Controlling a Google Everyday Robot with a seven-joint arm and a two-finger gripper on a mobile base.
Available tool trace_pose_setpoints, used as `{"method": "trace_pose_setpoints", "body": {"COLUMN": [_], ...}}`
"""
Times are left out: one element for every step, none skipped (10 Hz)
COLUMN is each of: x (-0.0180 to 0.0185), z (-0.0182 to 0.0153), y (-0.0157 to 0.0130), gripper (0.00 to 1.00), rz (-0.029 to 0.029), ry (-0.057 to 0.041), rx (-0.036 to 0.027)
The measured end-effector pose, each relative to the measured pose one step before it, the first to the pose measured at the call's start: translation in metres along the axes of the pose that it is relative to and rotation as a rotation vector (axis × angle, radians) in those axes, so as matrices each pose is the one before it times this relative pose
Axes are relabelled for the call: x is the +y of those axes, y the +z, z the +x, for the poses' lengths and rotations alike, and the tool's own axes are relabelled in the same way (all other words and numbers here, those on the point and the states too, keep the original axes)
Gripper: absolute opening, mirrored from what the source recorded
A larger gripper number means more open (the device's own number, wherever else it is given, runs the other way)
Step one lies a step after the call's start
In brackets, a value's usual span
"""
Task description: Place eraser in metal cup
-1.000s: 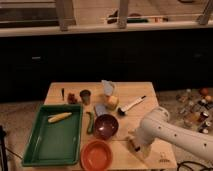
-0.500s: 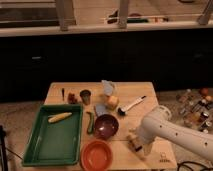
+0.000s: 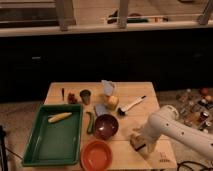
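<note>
The eraser (image 3: 135,140), a small tan-topped block on a dark base, lies on the wooden table (image 3: 135,92) near its front right part. My gripper (image 3: 141,145) is at the end of the white arm (image 3: 172,127), which reaches in from the right, and it is right at the eraser, low over the table. The metal cup (image 3: 85,96), a small grey tumbler, stands upright at the back left of the table, far from the gripper. It looks empty from here.
A dark maroon bowl (image 3: 106,125) and an orange bowl (image 3: 96,155) sit between the eraser and the cup. A green tray (image 3: 37,150) holds a yellow corn cob (image 3: 59,117). A yellow block (image 3: 112,102), a pale pointed item (image 3: 107,87), a white brush (image 3: 131,106) and a green cucumber (image 3: 90,121) lie nearby.
The white arm has shifted slightly over the front right of the table. The eraser and the other things have stayed where they were.
</note>
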Motion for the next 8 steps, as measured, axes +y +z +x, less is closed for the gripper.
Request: {"method": "trace_pose_setpoints", "body": {"x": [0.00000,-0.00067,0.00083,0.00059,-0.00034,-0.00118,0.00145,0.00022], "z": [0.00117,0.00120,0.00228,0.00187,0.00091,0.00017,0.00034,0.00030], "y": [-0.00052,-0.00106,-0.00079,-0.00025,0.00087,0.00088,0.00000,-0.00003], "gripper": [0.51,0.43,0.31,0.21,0.12,0.04,0.00,0.00], "rz": [0.00108,0.00152,-0.00121,-0.00135,-0.00284,-0.00368,-0.00508,-0.00316], "ry": [-0.00568,-0.00541,-0.00449,-0.00155,-0.00375,-0.00624,-0.00072,-0.00353], "rx": [0.00043,0.00137,0.00129,0.00042,-0.00061,-0.00134,-0.00262,0.00088]}}
